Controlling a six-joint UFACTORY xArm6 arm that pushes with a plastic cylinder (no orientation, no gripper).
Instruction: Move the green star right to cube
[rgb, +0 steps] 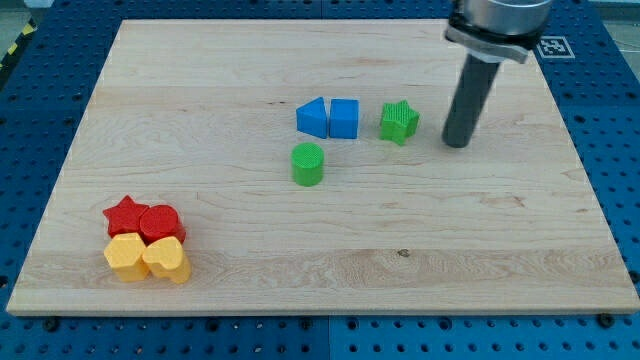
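Rod tip (456, 143), bare dark rod, no jaws, holding nothing, resting on wooden board (330, 260).

Green star-shaped block (399, 122): just beside tip toward view's left, apart.

Blue cube block (344, 118): further left, near star, small gap between.

Blue wedge-like block (313, 117): touching cube's far side.

Green cylinder block (308, 164): lower left, clear of line.

Step, judged: approach done, push pending. Next: short leftward push, centred on star, stop at cube contact.

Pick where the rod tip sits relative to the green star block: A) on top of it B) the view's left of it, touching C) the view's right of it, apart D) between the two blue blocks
C: my tip stands to the view's right of the green star block, with bare wooden board showing between them.
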